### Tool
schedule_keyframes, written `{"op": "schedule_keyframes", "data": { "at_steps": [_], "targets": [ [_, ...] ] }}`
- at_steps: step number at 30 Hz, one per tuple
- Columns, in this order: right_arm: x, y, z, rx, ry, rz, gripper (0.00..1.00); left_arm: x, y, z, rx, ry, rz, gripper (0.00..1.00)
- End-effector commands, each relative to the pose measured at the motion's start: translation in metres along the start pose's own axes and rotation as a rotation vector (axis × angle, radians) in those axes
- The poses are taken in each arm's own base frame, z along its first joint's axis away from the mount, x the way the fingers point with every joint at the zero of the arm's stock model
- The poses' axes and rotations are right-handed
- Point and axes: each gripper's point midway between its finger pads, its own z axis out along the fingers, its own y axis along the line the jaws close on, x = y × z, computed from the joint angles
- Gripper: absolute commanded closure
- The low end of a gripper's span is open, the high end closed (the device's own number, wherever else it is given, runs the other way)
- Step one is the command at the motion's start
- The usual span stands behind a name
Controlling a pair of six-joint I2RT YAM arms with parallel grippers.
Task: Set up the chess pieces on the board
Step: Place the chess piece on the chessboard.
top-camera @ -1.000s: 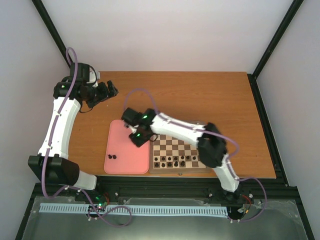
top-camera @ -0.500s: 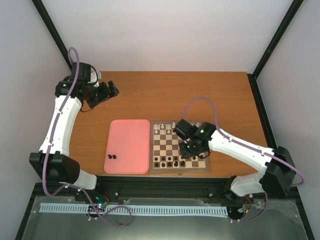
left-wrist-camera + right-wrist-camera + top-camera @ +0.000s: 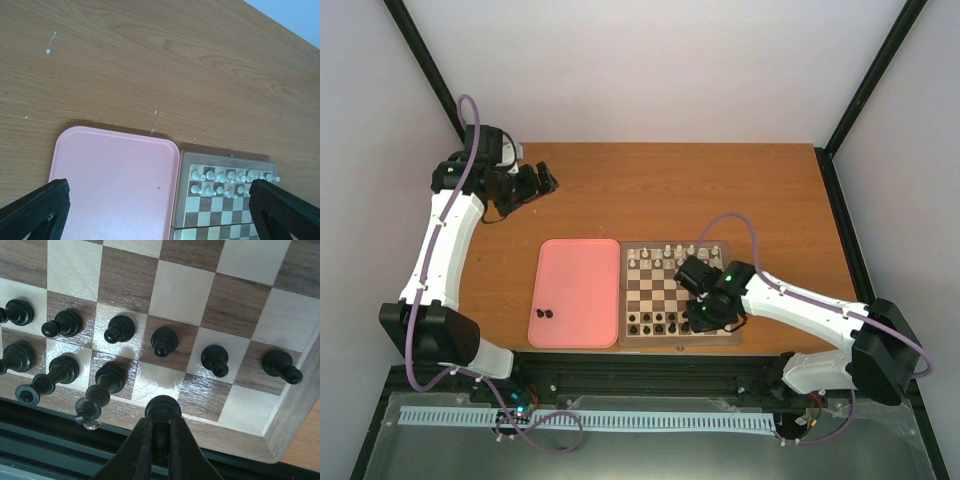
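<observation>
The right claw (image 3: 161, 426) is clamped on one of the black chess pieces. Its two fingers (image 3: 142, 440) pinch the held piece (image 3: 162, 409) just behind its round end, which pokes out past the tips. The piece hangs over the near back rank of the board (image 3: 185, 295), at the light square just right of the tall pieces standing there, with a row of pawns (image 3: 164, 340) one rank beyond. The fingers hide its top, and it is probably off the wood, though I cannot be sure. Such a piece should be very light, hard and smooth. It would tip easily and could swivel in a pinch, so a hold on the narrow stem, squarely from above, seems best. Two more black pieces (image 3: 546, 314) lie in the pink tray (image 3: 578, 270), well apart from this claw. The left claw (image 3: 535, 182) is spread wide and holds nothing, off over the far left of the surface (image 3: 740, 190)
</observation>
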Motion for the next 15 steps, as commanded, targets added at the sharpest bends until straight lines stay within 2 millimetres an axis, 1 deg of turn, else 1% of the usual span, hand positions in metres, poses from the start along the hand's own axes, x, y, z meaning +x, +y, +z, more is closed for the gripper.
{"op": "schedule_keyframes", "data": {
  "at_steps": [1,4,8,15],
  "targets": [
    [-0.008,0.006,0.008,-0.016,-0.021,0.019,0.97,-0.004,-0.004,-0.002,0.005,-0.016,0.020,0.00],
    [-0.011,0.009,0.012,-0.020,-0.023,0.013,0.97,-0.005,-0.005,-0.003,0.008,-0.019,0.019,0.00],
    [-0.010,0.008,0.017,-0.012,-0.014,0.010,0.97,-0.004,-0.005,-0.002,0.007,-0.015,0.018,0.00],
    [-0.002,0.005,0.023,-0.012,0.013,0.013,0.97,-0.003,-0.004,-0.001,0.006,-0.012,0.017,0.00]
  ]
}}
